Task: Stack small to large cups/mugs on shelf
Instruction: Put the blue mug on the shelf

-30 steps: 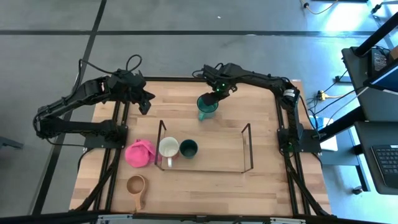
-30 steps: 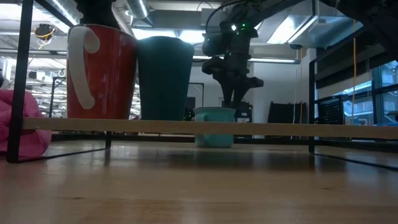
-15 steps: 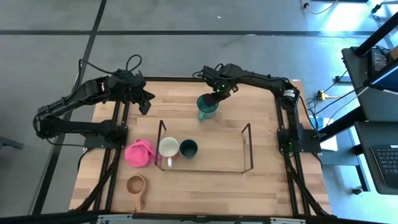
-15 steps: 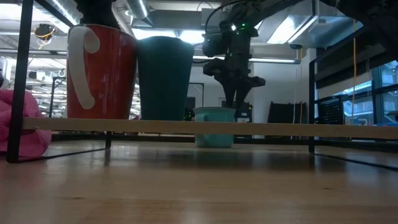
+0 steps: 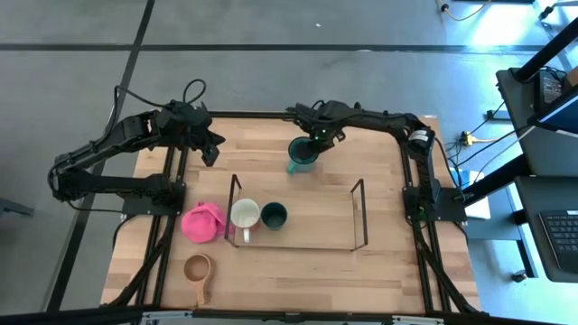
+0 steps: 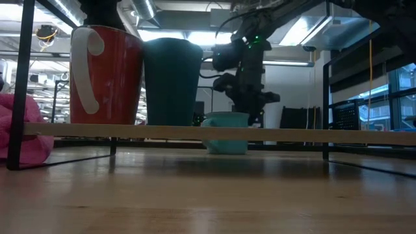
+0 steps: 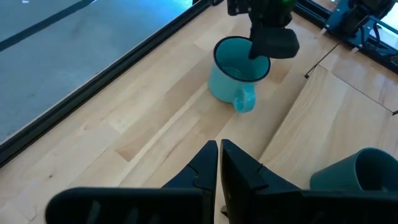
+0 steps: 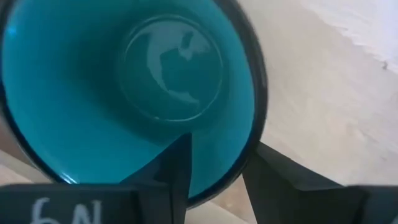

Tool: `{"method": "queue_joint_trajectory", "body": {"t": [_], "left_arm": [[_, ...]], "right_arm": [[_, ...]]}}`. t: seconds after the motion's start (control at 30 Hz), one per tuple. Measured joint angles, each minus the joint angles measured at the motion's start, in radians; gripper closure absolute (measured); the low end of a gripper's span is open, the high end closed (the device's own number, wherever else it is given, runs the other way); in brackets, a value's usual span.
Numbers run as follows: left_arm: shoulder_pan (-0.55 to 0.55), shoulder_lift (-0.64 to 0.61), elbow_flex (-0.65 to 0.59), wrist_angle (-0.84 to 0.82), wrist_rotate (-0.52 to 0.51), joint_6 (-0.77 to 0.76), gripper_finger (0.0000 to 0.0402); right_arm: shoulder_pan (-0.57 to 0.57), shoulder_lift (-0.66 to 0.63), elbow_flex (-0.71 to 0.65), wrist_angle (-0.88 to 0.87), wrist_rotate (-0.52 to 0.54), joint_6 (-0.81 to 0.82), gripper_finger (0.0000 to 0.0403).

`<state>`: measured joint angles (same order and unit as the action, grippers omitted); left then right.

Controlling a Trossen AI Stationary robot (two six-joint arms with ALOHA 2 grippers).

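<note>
The teal mug (image 5: 301, 155) stands on the table beyond the black wire shelf (image 5: 359, 215), its handle (image 7: 245, 102) toward the near left. My right gripper (image 5: 313, 143) is down on its rim, part open around it. On the shelf's left end stand the white-rimmed mug (image 5: 244, 216) and the small dark green cup (image 5: 274, 215). The tan wooden cup (image 5: 197, 268) lies on the table near the front left. My left gripper (image 5: 211, 153) is shut and empty over the far left of the table. My right gripper is around the teal mug's rim (image 8: 252, 134) on the side away from the handle. One finger (image 8: 174, 165) is inside the mug and one (image 8: 280, 180) is outside. The fingers come from above, pointing down. The mug's base is on the table, and it stands slightly tilted (image 6: 226, 133).
A pink lumpy item (image 5: 203, 222) lies just left of the shelf. The shelf's right two thirds (image 5: 316, 226) hold nothing. A black metal frame (image 5: 172, 208) edges the wooden table.
My right gripper has come down onto the teal mug's rim. The mug has shifted a little on the table and tipped slightly.
</note>
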<state>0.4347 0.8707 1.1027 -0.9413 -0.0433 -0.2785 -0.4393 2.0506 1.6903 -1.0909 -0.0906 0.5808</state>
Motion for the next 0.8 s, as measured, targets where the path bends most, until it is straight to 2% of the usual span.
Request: {"method": "queue_joint_trajectory", "body": {"t": [0.23,0.53,0.8], "left_arm": [[0.0,0.0,0.0,0.0,0.0,0.0,0.0388],[0.0,0.0,0.0,0.0,0.0,-0.006,0.0388],[0.0,0.0,0.0,0.0,0.0,-0.006,0.0388]], "right_arm": [[-0.006,0.0,0.001,0.009,0.001,-0.033,0.0278],[-0.027,-0.006,0.006,0.019,-0.028,-0.076,0.0378],[-0.039,0.002,0.043,-0.017,-0.043,-0.119,0.0366]]}}
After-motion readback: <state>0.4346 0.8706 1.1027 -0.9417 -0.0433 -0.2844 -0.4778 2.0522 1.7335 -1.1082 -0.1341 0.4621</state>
